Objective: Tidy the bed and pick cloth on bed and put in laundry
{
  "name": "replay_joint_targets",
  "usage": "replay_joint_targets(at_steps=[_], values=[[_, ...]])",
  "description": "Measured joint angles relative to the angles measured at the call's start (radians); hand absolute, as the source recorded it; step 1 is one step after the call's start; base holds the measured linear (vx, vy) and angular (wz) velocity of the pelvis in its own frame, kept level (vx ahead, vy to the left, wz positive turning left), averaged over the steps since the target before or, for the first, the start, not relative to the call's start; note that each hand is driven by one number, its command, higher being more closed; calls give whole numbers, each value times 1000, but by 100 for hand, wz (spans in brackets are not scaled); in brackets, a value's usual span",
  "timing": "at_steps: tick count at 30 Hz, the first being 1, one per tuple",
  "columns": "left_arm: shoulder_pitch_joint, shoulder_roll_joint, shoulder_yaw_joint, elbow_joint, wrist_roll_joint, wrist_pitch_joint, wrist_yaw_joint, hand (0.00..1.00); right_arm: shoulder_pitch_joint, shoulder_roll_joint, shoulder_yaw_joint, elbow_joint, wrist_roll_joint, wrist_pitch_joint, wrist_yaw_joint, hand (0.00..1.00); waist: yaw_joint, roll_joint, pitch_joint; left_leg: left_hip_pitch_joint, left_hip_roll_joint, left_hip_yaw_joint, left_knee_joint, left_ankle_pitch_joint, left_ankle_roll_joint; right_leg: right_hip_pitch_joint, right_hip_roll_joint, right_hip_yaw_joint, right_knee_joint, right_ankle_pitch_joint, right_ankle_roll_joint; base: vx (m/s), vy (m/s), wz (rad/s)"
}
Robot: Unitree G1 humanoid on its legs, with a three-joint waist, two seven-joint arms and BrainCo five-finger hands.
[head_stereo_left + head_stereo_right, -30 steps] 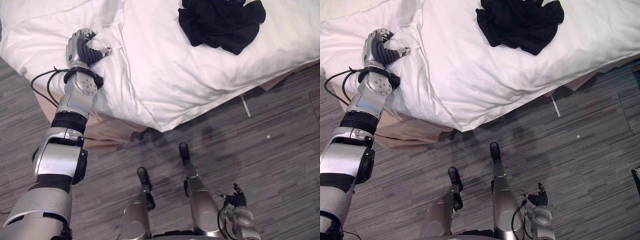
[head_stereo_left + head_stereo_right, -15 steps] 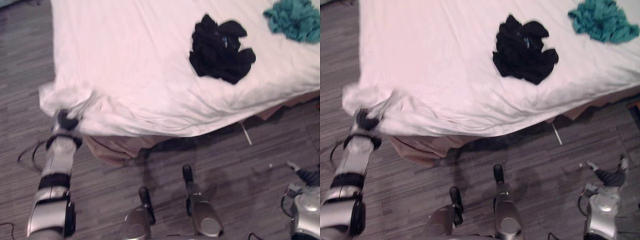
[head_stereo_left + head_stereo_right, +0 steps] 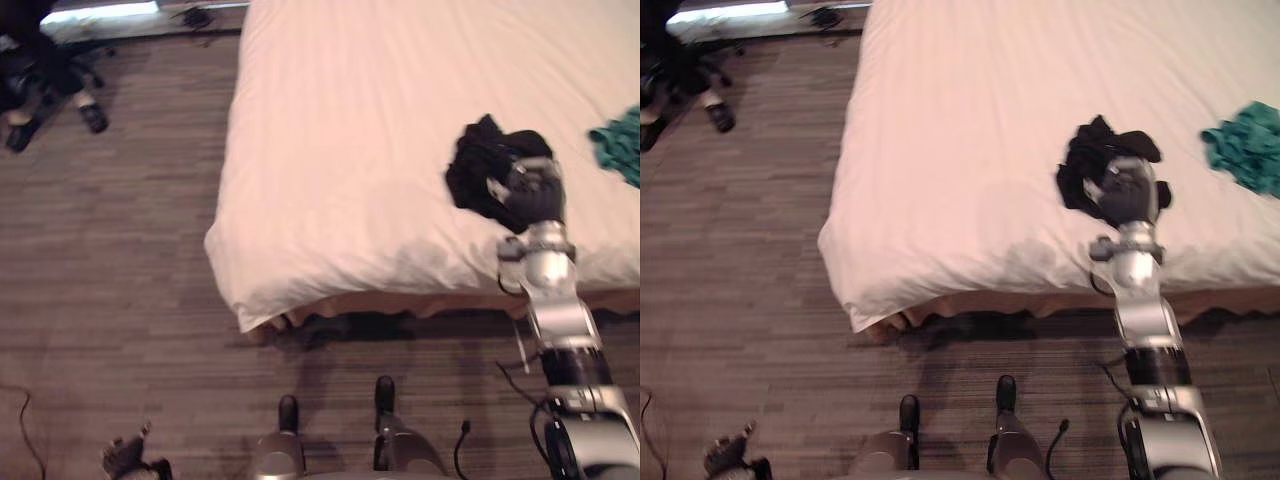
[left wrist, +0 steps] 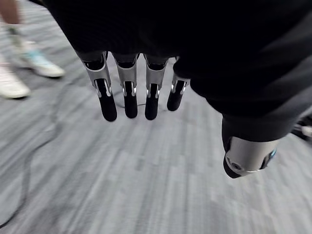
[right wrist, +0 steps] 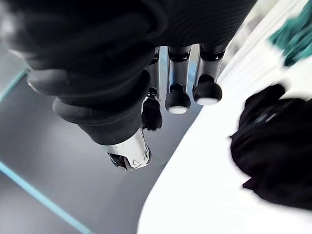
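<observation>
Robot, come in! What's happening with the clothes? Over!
Right hand nearly closed, hovering over black cloth on bed, not gripping. Left hand open, low by floor. Teal cloth also on bed; nothing blocking.

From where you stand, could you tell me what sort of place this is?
Probably a bedroom, perhaps a hotel room: a bed made up in white, black cloth and green cloth lying on it, grey floor around.

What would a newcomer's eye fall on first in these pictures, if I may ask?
The black cloth heap on the white bed, with the right robot hand just by it. A teal cloth lies farther right on the bed. The left robot hand hangs low over the floor.
</observation>
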Motion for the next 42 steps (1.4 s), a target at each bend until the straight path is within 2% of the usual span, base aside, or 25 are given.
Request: replay_joint_targets(at_steps=[2,3,5,7,10,13,15,19,22,23,26,28,30,32,33,34,36,40,41,42], values=[[18,-40,-10,5,-23,0,-1,0,-124,1,44,45,36,-6,8,100,22,4,36,-23,-3,-22,-3,15,-3,-14,-8,-17,1,5,-5,-71,-1,34],[17,-64,-27,5,-29,0,-2,0,-221,3,66,86,60,-15,13,100,36,10,82,-42,-5,-38,-4,26,-3,-30,-12,-31,11,5,-5,-119,9,38],[14,-75,-68,3,-30,-2,-4,0,-321,7,101,141,74,-20,15,100,38,14,117,-86,-6,-57,-10,43,-9,-72,-15,-50,25,3,-2,-126,-4,38],[-8,-73,-135,-1,-47,-18,-4,0,-420,12,138,213,102,-23,16,100,44,30,186,-133,-6,-88,-13,70,-14,-114,-20,-76,47,3,-3,-112,-8,33],[-71,-66,-248,-1,-69,-41,-5,0,-452,12,166,346,113,-23,17,100,74,66,206,-208,-9,-123,-35,108,-16,-188,-26,-108,63,5,-5,-79,-10,33],[-145,-63,-336,-1,-85,-56,-5,0,-452,28,176,447,129,-19,22,100,85,98,222,-258,-9,-161,-64,145,-16,-228,-28,-146,64,10,-9,-60,-5,41],[-199,-61,-410,0,-87,-67,-5,0,-466,58,155,448,131,-63,9,100,85,109,229,-289,-10,-176,-66,154,-13,-255,-30,-155,64,22,-19,-53,18,14],[-248,-59,-478,-1,-87,-85,-5,0,-453,111,158,454,148,-82,13,100,81,112,230,-278,-10,-170,-64,154,-12,-253,-30,-143,68,20,-18,-19,7,-10],[-271,-59,-489,-14,-87,-86,-5,0,-411,171,216,395,154,-83,18,100,55,112,230,-267,-6,-164,-64,153,-12,-249,-26,-140,71,14,-21,-34,-3,-8],[-271,-60,-491,-19,-87,-86,-5,0,-398,178,231,379,161,-82,19,100,55,112,230,-263,-5,-161,-64,153,-13,-246,-25,-139,72,12,-20,-32,0,-9],[-272,-59,-487,-30,-85,-84,-5,0,-300,253,385,298,195,-78,71,100,36,112,229,-209,2,-157,-64,146,-13,-192,-18,-140,72,-4,-21,-13,-2,-3],[-270,-58,-487,-41,-65,-84,-5,0,-224,345,558,287,258,-56,171,100,35,110,227,-157,12,-152,-63,125,-20,-140,-8,-140,72,-20,-24,2,-7,-5],[-268,-59,-476,-55,-48,-80,-6,0,-190,419,645,276,293,-45,228,100,34,105,219,-135,18,-143,-62,111,-19,-118,-2,-139,68,-27,-28,0,-6,-6],[-259,-58,-464,-59,-35,-74,-7,0,-179,458,647,223,318,-41,253,100,38,96,195,-127,22,-135,-64,107,-25,-110,3,-136,61,-27,-27,11,0,-10],[-241,-53,-455,-59,-34,-68,-9,0,-181,470,630,173,337,-46,257,100,39,81,171,-119,23,-122,-64,107,-25,-109,4,-127,62,-27,-27,23,8,-23],[-219,-52,-444,-58,-35,-63,-11,0,-185,476,598,138,345,-62,257,100,37,67,142,-110,24,-106,-64,105,-26,-108,4,-114,63,-25,-24,41,14,-30],[-205,-50,-447,-58,-36,-62,-25,0,-228,470,506,128,345,-84,246,100,29,60,128,-82,22,-84,-62,108,-22,-96,3,-94,70,-23,-21,30,16,-32],[-227,-35,-476,-64,-37,-71,-29,0,-377,404,347,137,343,-94,179,100,11,65,130,-127,18,-64,-50,107,-23,-176,-3,-71,126,-27,-25,-78,6,-19],[-234,-34,-485,-70,-39,-75,-29,0,-426,375,306,141,343,-109,156,100,4,70,135,-172,12,-57,-14,107,-22,-228,-12,-60,167,-33,-25,-142,-3,-10],[-254,-36,-507,-74,-42,-76,-29,0,-461,326,257,144,343,-123,123,100,5,87,144,-230,3,-53,52,88,-12,-283,-24,-46,219,-36,-29,-153,1,-10]])
